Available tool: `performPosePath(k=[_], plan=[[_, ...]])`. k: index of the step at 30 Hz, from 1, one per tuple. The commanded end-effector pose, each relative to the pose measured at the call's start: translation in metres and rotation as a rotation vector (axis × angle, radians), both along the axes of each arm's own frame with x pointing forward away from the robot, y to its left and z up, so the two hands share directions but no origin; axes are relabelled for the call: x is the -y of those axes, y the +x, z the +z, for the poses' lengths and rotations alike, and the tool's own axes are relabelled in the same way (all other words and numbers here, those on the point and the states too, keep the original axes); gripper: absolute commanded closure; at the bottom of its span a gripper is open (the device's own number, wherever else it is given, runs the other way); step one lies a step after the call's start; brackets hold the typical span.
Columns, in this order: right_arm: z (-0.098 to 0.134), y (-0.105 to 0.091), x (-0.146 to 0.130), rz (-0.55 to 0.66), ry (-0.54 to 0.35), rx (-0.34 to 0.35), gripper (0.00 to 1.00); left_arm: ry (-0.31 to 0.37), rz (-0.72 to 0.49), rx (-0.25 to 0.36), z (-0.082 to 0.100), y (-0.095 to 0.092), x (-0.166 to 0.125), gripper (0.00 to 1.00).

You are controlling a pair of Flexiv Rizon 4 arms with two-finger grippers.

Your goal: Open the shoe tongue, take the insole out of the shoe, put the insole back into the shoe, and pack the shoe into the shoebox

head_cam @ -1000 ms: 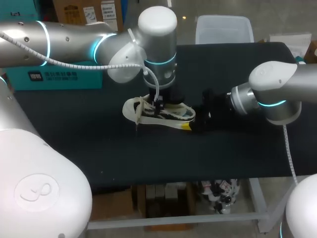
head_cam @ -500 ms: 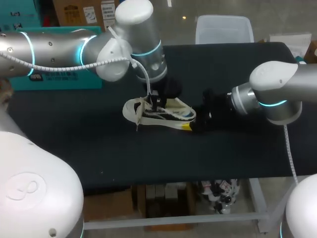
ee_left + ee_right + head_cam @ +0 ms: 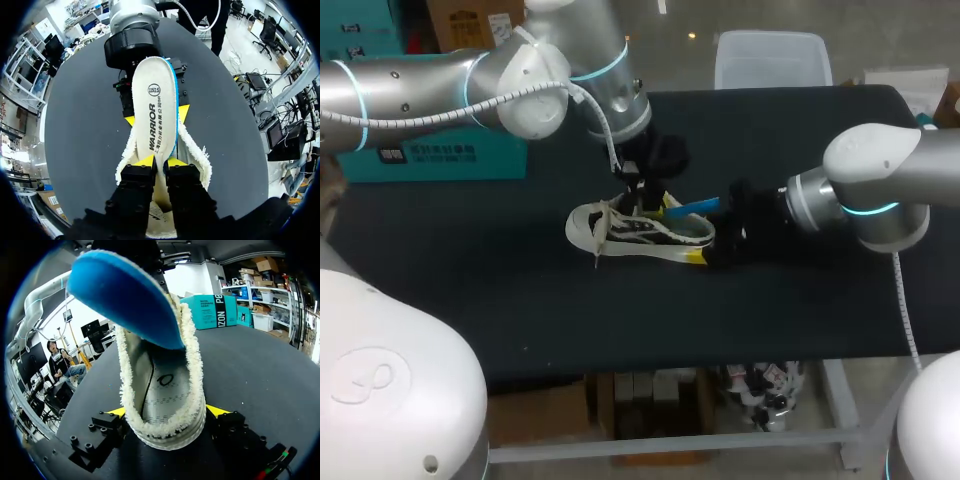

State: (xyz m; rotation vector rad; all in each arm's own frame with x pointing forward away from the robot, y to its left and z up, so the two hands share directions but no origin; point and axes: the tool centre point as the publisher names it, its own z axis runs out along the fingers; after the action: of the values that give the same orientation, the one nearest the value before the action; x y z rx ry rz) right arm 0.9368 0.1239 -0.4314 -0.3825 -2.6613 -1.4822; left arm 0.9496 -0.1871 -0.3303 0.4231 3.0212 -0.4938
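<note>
Change: insole (image 3: 154,110) rear end raised above shoe (image 3: 165,395) heel.
Left hand (image 3: 160,162): gripping insole.
Right hand (image 3: 166,411): gripping shoe heel.
Shoe axis: toe points away from Right hand.

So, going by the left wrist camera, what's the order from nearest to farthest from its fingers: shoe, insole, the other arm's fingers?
1. Insole, pinched between them.
2. Shoe, just beneath.
3. Right arm's fingers, at the shoe's far end.

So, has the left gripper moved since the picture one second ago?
Yes. The left gripper has risen above the shoe, which lies where it was, and the insole has come up with it.
</note>
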Motion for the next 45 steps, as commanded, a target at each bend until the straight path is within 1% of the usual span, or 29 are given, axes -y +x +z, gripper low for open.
performPosePath(k=[1, 6, 13, 19, 28, 33, 38, 40, 41, 45], plan=[[-0.010, -0.001, 0.000, 0.004, 0.004, -0.003, 1.00, -0.032, -0.012, -0.024, 0.004, 0.004, -0.004, 1.00], [-0.010, -0.001, 0.000, 0.004, 0.004, -0.003, 1.00, -0.077, -0.024, -0.046, 0.014, 0.005, -0.005, 1.00], [-0.010, -0.001, 0.000, 0.004, 0.004, -0.003, 1.00, -0.162, -0.072, -0.069, 0.038, 0.005, -0.006, 1.00], [-0.010, -0.001, 0.000, 0.004, 0.004, -0.003, 1.00, -0.236, -0.125, -0.068, 0.063, -0.001, -0.004, 1.00], [-0.010, -0.001, 0.000, 0.004, 0.004, -0.003, 1.00, -0.324, -0.199, -0.066, 0.097, -0.016, -0.003, 1.00], [-0.010, -0.001, 0.000, 0.004, 0.004, -0.003, 1.00, -0.371, -0.244, -0.065, 0.113, -0.023, -0.004, 1.00], [-0.005, -0.001, 0.005, 0.002, -0.009, 0.002, 1.00, -0.406, -0.291, -0.054, 0.127, -0.030, -0.004, 1.00], [-0.003, -0.002, 0.007, 0.001, -0.012, 0.002, 0.29, -0.422, -0.319, -0.060, 0.133, -0.031, -0.004, 1.00], [-0.002, -0.002, 0.009, 0.000, -0.019, 0.002, 0.00, -0.428, -0.323, -0.055, 0.136, -0.032, -0.004, 1.00], [0.004, -0.002, 0.018, -0.011, -0.031, 0.003, 0.00, -0.453, -0.364, -0.046, 0.148, -0.038, -0.003, 1.00]])
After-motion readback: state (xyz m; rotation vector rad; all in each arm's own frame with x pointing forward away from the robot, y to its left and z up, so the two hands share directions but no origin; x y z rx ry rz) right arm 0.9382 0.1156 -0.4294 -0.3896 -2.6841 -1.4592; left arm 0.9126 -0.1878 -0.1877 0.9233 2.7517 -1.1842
